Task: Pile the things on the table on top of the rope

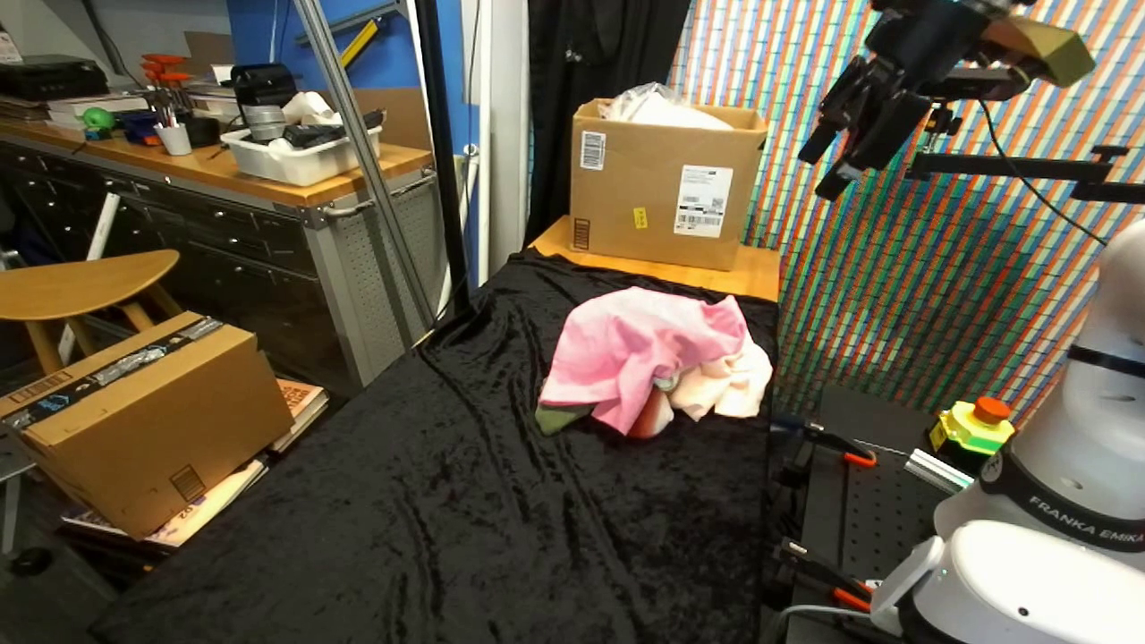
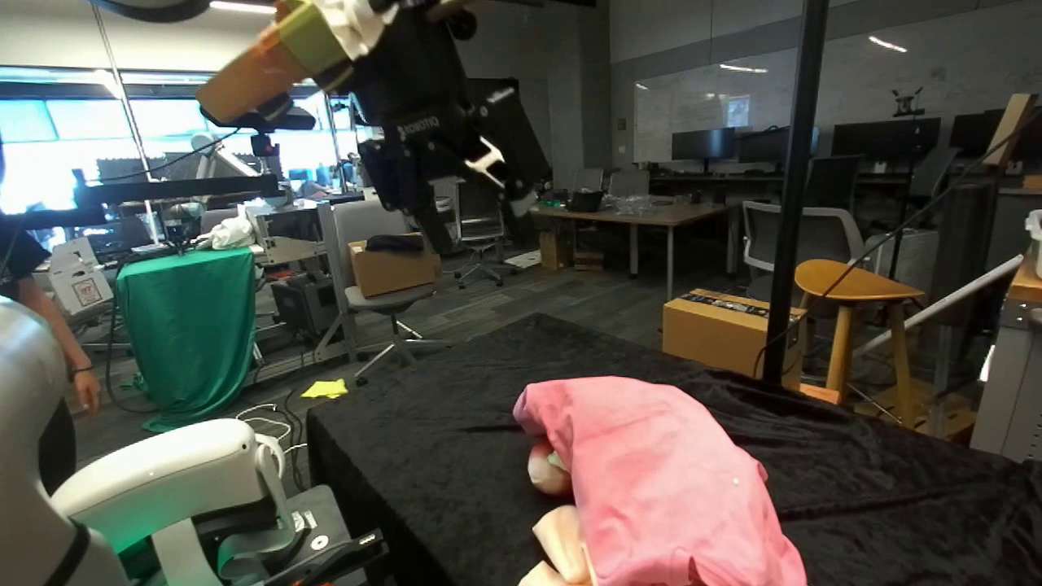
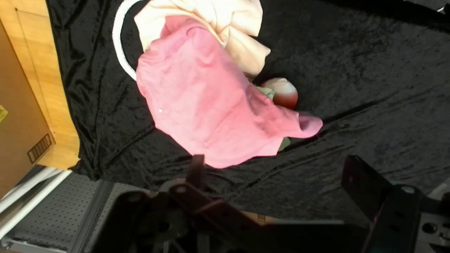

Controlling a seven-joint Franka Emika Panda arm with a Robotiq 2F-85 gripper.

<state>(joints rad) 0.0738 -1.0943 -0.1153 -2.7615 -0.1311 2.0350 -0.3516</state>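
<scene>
While the tool (image 3: 275, 159) hangs well above the bench (image 1: 760, 270), its fingers spread wide and holding nothing, a heap (image 1: 653, 358) lies below on the black cloth (image 1: 483, 510) that covers most of the bench. A rumpled pink cloth (image 3: 204, 95) drapes over the heap and overlaps part of a cream cloth (image 3: 242, 45). In the wrist view, a white rope (image 3: 116, 38) curves out from the pink cloth's edge, passing just beside the cream cloth; the rest is out of sight. A round red-and-white object (image 3: 285, 93) and a green item (image 1: 559, 418) peek out at the pink cloth's edge. In an exterior view, a cardboard box (image 1: 644, 192) stands behind.
</scene>
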